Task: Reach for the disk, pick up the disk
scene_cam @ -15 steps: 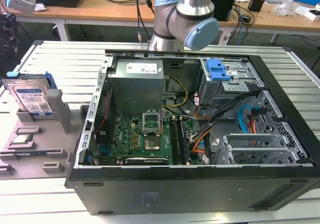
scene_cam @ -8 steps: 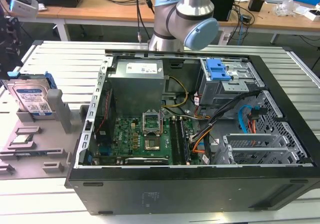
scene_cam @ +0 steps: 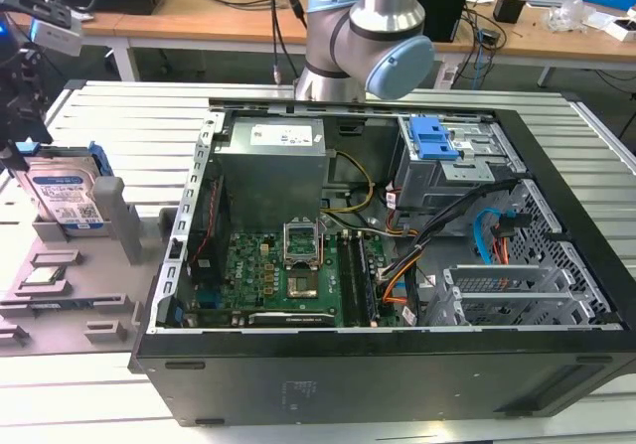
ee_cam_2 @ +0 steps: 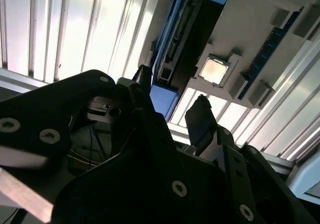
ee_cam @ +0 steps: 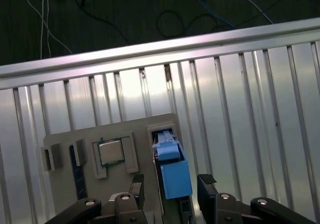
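Closest in, your black two-fingered claw [ee_cam: 171, 188] hangs released. Its fingers [ee_cam: 207, 184] are spread to either side of the upper edge of the disk [ee_cam: 173, 171], the flat rectangular silver metal hard drive with blue plastic side rails. In the first wrist view a thin gap shows on each side, so I judge that nothing is gripped yet. The straddle looks deliberate: the fingers face the drive's broad flat sides, which should give the surest purchase. The disk stands on edge in a slotted grey plastic holder [scene_cam: 121, 221] at the exterior view's left, and that upright pose is what leaves both faces free for you. Just beside it on the same holder, the small square silver chip [ee_cam: 111, 151] lies flat in its own recess, apart from the fingers. The holder rests on the ribbed aluminium counter [ee_cam: 240, 108]. Farther along the counter sits the open black computer case [scene_cam: 397, 374], with a blue plastic latch [scene_cam: 432, 138] on its metal drive cage. Behind that is the arm's grey base [scene_cam: 368, 37].
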`<state>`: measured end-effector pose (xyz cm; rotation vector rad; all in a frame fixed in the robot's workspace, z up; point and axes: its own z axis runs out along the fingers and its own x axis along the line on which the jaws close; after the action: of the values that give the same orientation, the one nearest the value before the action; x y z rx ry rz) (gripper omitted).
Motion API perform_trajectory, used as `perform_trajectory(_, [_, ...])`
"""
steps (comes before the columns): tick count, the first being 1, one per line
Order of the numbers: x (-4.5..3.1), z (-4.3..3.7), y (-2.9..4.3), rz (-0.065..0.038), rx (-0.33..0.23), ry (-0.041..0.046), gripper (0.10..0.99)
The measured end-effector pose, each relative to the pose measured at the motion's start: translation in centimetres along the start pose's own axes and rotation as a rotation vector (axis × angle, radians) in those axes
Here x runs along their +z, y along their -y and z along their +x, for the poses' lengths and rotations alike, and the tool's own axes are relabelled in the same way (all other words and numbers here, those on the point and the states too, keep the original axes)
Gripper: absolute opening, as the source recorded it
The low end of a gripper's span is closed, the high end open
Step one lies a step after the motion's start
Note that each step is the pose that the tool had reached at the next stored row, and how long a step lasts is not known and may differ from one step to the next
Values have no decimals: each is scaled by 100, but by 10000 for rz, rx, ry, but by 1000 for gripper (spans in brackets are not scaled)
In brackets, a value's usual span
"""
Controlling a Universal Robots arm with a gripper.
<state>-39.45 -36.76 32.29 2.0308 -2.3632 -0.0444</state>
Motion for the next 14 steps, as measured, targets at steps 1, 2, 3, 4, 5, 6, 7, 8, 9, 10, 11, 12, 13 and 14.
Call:
perform_trajectory(1, [17,-2,0,-1,-22,-2,545])
perform_trajectory(2, [42,-4,1,-1,-51,-3,545])
perform_trajectory(3, [60,-7,1,-1,-74,-4,545])
perform_trajectory(4, [84,-10,2,-1,-108,-5,545])
perform_trajectory(5, [103,-13,2,1,-139,-5,545])
perform_trajectory(6, [133,-18,2,-1,-196,-8,545])
perform_trajectory(7, [168,-30,2,-1,-364,-15,545])
perform_trajectory(8, [184,-35,2,-1,-539,-22,545])
perform_trajectory(9, [198,-38,3,1,-789,-31,545])
perform_trajectory(10, [212,-41,3,-1,-1099,-43,545])
perform_trajectory(11, [223,-47,1,-1,-1263,-49,545])
perform_trajectory(12, [233,-51,2,0,-1316,-51,545])
perform_trajectory(13, [260,-52,4,1,-1331,-51,545])
perform_trajectory(14, [286,-54,4,1,-1330,-51,545])
